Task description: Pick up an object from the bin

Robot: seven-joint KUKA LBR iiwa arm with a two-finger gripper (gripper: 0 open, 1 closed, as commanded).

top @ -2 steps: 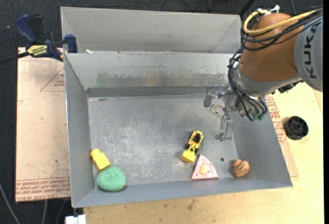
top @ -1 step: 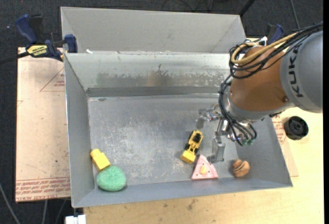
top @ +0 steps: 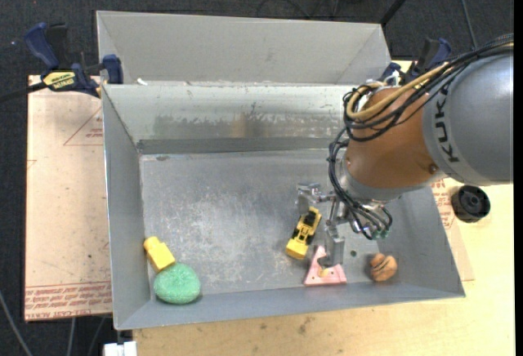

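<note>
My gripper hangs low over the front right part of the bin, its two metal fingers spread apart, so it is open. A small yellow toy vehicle lies on the floor between and just left of the fingers, not clamped. Below the right finger lies a pink triangular piece, which the fingertip reaches down to or nearly touches. A brown, nut-like lump rests a little to the right of it, near the front wall.
A yellow block and a round green sponge-like ball lie together in the front left corner. The arm with its orange cover and cables comes in over the bin's right wall.
</note>
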